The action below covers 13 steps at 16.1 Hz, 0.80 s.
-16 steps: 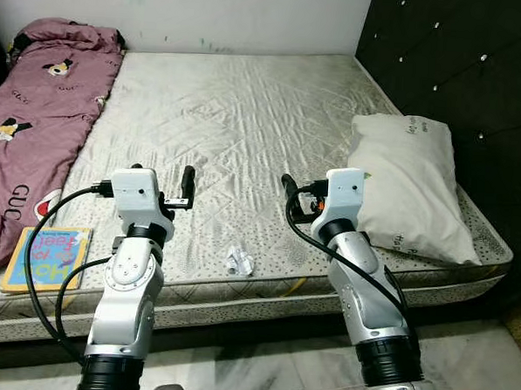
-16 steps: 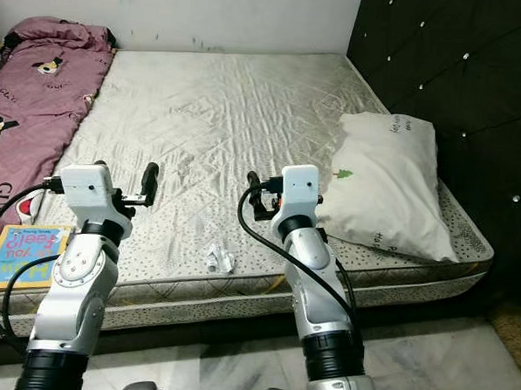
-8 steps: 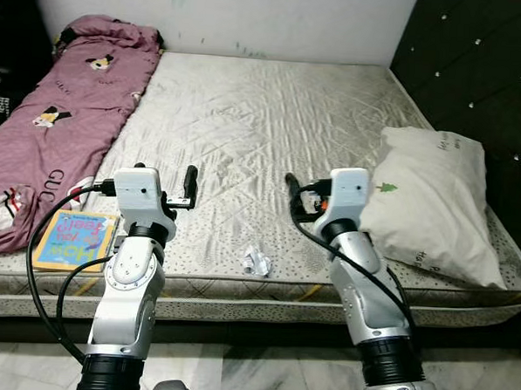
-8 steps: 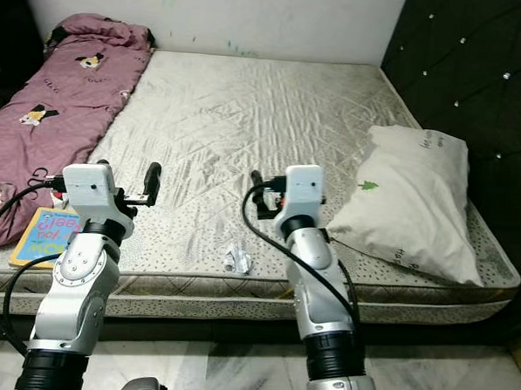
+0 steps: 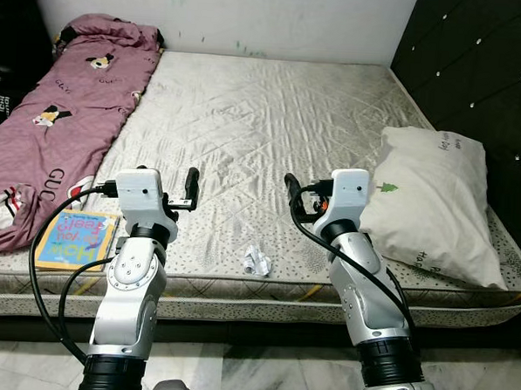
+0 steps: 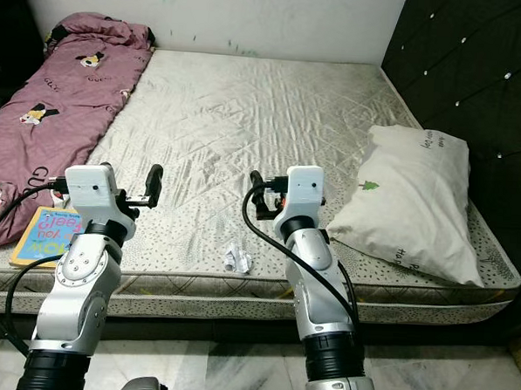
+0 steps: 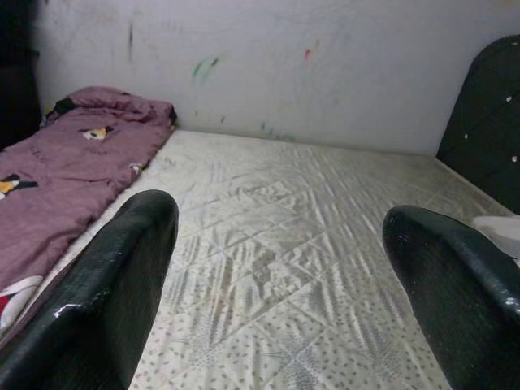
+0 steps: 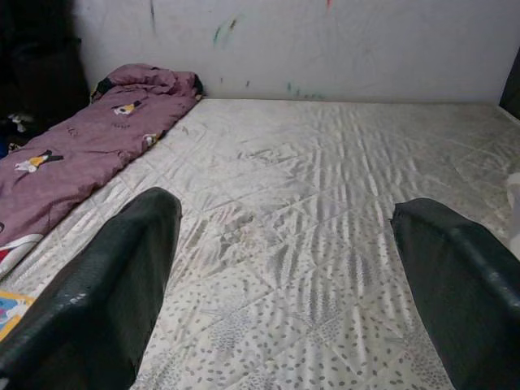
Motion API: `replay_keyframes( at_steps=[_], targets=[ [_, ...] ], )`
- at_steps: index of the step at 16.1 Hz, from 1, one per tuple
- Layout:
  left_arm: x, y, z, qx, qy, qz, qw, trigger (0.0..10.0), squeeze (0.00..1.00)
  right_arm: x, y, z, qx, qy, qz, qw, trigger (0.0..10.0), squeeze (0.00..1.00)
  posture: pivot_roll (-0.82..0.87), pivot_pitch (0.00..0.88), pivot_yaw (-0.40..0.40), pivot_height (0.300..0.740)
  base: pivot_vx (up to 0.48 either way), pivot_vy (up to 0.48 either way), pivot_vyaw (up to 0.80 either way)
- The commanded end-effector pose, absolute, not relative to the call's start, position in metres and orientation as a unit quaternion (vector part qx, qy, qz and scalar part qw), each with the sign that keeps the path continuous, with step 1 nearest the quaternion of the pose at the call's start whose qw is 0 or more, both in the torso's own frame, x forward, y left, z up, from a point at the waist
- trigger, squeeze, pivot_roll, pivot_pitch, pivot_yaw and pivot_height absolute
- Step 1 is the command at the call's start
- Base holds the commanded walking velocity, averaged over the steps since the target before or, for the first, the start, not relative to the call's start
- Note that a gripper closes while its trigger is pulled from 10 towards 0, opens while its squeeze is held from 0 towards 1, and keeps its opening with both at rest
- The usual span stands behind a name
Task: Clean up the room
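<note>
A small crumpled white wrapper lies on the bare mattress near its front edge, between my two arms. A colourful children's book rests at the front left corner, beside a purple printed blanket. My left gripper hovers open over the mattress, left of and slightly beyond the wrapper. My right gripper is open too, just right of the wrapper and a little farther in. In both wrist views the black fingers stand wide apart with nothing between them.
A white pillow lies along the right side of the bed against a dark tufted headboard. A white wall runs behind the bed. Marble floor shows below the mattress edge.
The camera has swung left, so more of the blanket and the dark area beside it show. Both arms keep the same pose, and nothing on the bed has moved.
</note>
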<state>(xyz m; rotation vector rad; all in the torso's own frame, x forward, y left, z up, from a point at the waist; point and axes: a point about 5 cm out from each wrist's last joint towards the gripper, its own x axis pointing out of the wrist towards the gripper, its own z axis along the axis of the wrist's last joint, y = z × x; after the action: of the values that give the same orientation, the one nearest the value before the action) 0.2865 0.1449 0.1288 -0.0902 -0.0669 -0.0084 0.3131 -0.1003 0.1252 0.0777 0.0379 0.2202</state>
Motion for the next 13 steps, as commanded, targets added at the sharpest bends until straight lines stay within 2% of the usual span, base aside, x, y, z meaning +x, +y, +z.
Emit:
replay_keyframes(
  at_steps=[1, 6, 9, 13],
  targets=[
    [0.286, 0.145, 0.132, -0.049, -0.036, -0.003, 0.998, 10.0, 0.0, 0.312, -0.1, 0.129, 0.042, 0.015, 0.115, 0.992, 10.0, 0.0, 0.05, 0.0, -0.019, 0.74, 0.0, 0.0, 0.0],
    [0.288, 0.149, 0.133, -0.066, -0.036, 0.027, 0.997, 10.0, 0.0, 0.312, -0.098, 0.126, 0.037, 0.017, 0.127, 0.991, 10.0, 0.0, 0.05, 0.0, -0.022, 0.74, 0.0, 0.0, 0.0],
    [0.289, 0.154, 0.131, -0.038, -0.022, 0.057, 0.997, 10.0, 0.0, 0.312, -0.098, 0.126, 0.036, 0.019, 0.128, 0.991, 10.0, 0.0, 0.05, 0.0, -0.024, 0.74, 0.0, 0.0, 0.0],
    [0.284, 0.157, 0.126, -0.048, -0.02, 0.028, 0.998, 10.0, 0.0, 0.312, -0.098, 0.126, 0.034, 0.017, 0.131, 0.991, 10.0, 0.0, 0.05, 0.004, -0.024, 0.74, 0.0, 0.0, 0.0]
  ],
)
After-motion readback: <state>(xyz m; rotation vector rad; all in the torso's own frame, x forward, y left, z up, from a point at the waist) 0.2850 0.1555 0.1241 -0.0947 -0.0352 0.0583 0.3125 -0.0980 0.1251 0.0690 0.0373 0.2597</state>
